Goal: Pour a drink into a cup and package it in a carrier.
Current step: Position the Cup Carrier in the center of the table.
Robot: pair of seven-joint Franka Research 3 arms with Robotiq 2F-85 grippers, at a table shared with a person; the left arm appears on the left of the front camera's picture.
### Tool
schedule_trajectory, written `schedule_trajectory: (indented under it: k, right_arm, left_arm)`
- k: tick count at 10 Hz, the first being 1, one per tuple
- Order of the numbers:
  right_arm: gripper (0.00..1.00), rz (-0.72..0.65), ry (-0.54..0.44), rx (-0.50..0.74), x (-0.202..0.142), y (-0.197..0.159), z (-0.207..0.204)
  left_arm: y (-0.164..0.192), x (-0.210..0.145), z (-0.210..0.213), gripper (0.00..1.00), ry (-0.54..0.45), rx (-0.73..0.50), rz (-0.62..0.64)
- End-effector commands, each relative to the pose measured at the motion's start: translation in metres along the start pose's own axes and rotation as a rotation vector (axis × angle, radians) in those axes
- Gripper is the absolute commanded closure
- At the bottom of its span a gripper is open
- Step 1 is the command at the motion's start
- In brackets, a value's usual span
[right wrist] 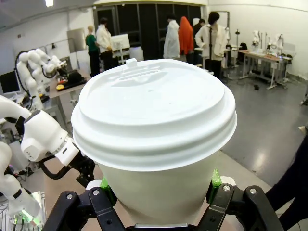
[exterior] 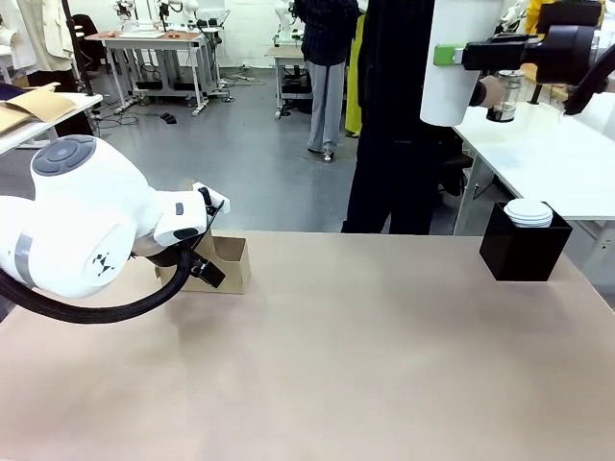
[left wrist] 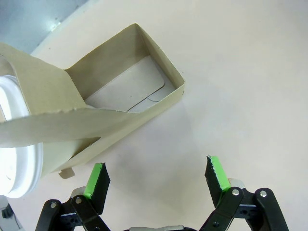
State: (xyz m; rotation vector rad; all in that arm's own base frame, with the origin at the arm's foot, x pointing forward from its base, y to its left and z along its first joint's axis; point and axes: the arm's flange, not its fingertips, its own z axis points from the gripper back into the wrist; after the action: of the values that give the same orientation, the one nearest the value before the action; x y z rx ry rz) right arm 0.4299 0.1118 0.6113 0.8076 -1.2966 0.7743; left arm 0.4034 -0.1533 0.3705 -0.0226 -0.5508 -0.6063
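Front view: fixed on the robot's side of the table (exterior: 365,365), facing across it. The carrier (exterior: 231,261) is left of centre, mid-distance. Left wrist view: very close above the carrier (left wrist: 106,57), looking steeply down into it. Right wrist view: held high, well right of the carrier, lens almost against the cup (right wrist: 154,120), facing out over the room. Front and left wrist views share carrier and table.

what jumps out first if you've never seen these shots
The white lidded cup, clamped in the right tool and held high at the right, looms largest. At the left of the table, the left tool hangs open beside the brown cardboard carrier. A black box topped with white lids sits at the far right.
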Motion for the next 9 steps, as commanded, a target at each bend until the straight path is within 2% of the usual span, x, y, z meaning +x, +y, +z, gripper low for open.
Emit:
schedule_trajectory:
  k: [1,6,7,9]
  right_arm:
    - [0.2,-0.002,-0.03,0.001,0.004,0.001,-0.003]
    - [0.2,-0.002,-0.03,0.001,0.004,0.001,-0.003]
    - [0.2,-0.002,-0.03,0.001,0.004,0.001,-0.003]
    - [0.2,-0.002,-0.03,0.001,0.004,0.001,-0.003]
  left_arm:
    - [0.003,0.009,0.015,0.0,-0.026,0.041,0.01]
    - [-0.016,0.083,0.134,0.0,0.015,0.143,0.115]
    - [-0.009,0.107,0.149,0.0,0.029,0.179,0.214]
    - [0.012,0.143,0.149,0.0,0.087,0.207,0.303]
